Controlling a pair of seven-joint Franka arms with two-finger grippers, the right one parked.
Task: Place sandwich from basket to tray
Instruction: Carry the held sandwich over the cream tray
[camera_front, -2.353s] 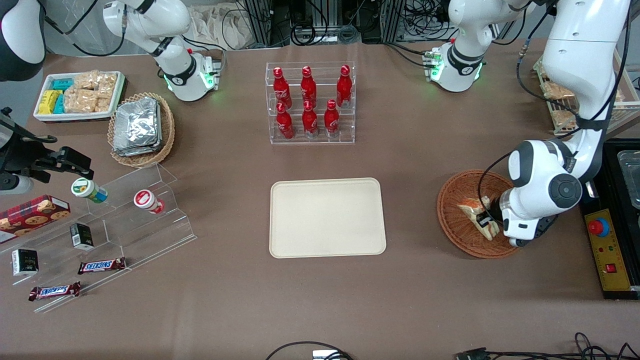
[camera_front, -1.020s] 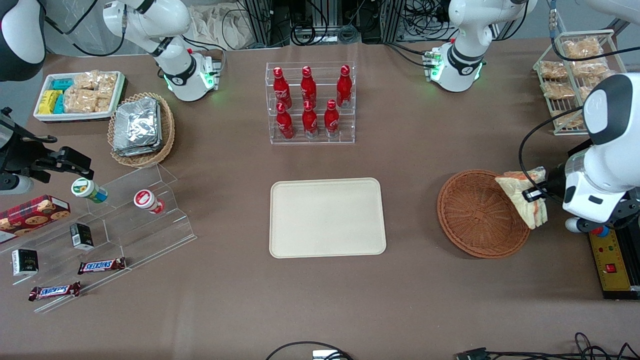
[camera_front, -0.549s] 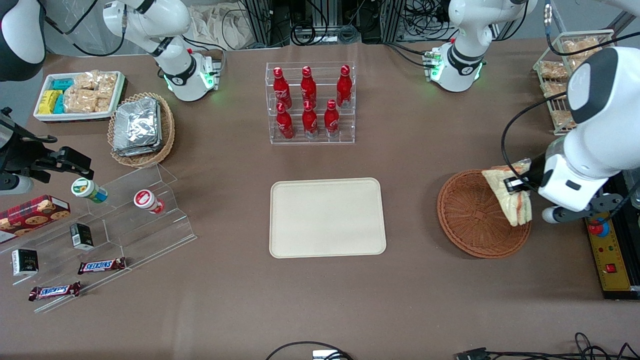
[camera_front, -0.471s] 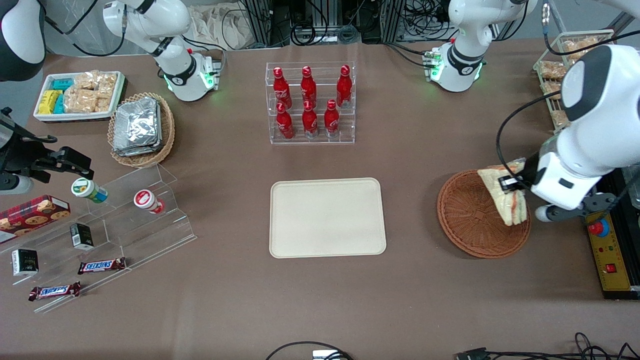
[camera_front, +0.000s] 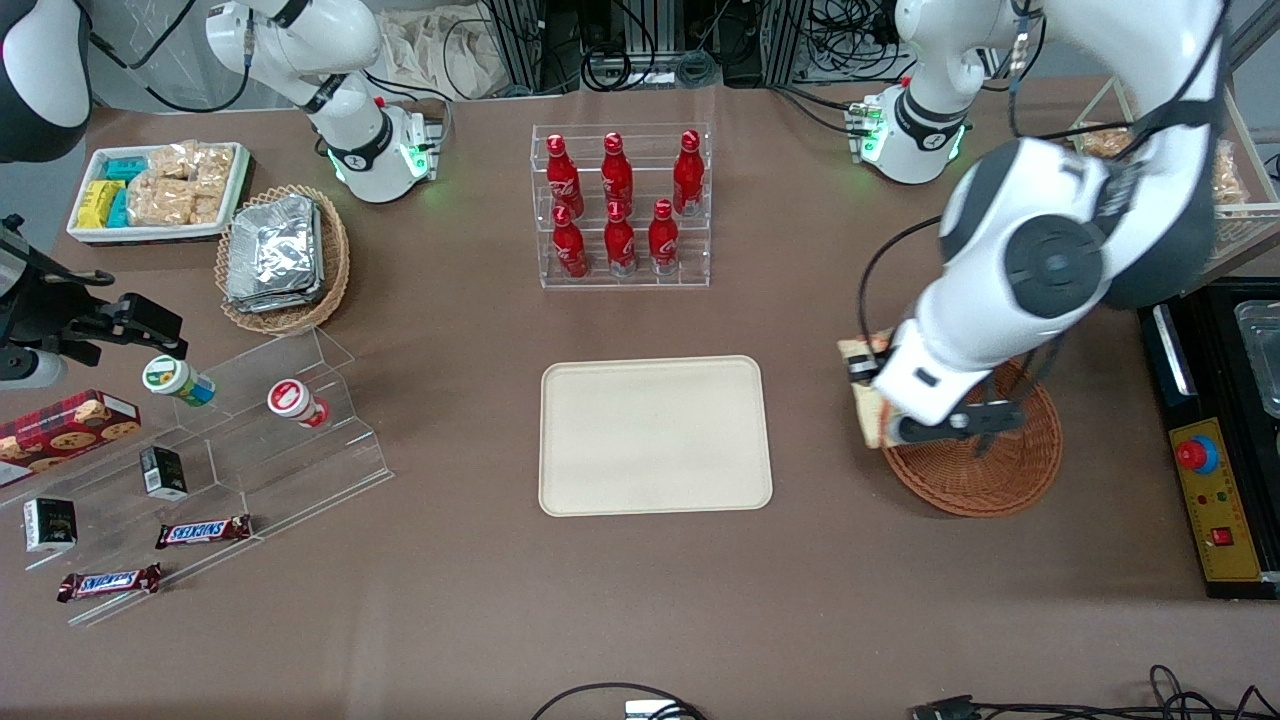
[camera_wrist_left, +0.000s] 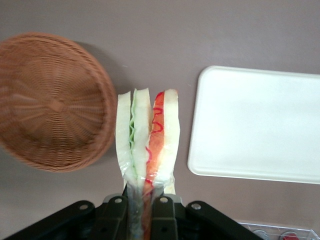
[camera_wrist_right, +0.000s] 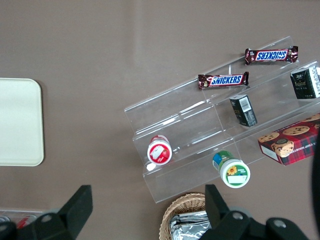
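My left gripper (camera_wrist_left: 142, 210) is shut on the sandwich (camera_wrist_left: 147, 135), a wedge of pale bread with green and red filling in clear wrap, pinched at its narrow end. In the front view the gripper (camera_front: 862, 370) holds the sandwich (camera_front: 868, 422) in the air over the table, just past the rim of the reddish-brown basket (camera_front: 985, 482) on the side facing the tray. The basket (camera_wrist_left: 50, 100) holds nothing that I can see. The cream tray (camera_front: 655, 435) lies bare a short way off, and its rounded edge (camera_wrist_left: 260, 125) shows beside the sandwich in the wrist view.
A clear rack of red bottles (camera_front: 620, 205) stands farther from the front camera than the tray. A black box with a red button (camera_front: 1210, 480) and a wire rack (camera_front: 1230, 170) sit at the working arm's end. A stepped acrylic shelf (camera_front: 250, 440) and a foil-packet basket (camera_front: 285, 255) lie toward the parked arm's end.
The gripper lifted the sandwich out of the basket, then carried it from over the basket to just past the rim facing the tray.
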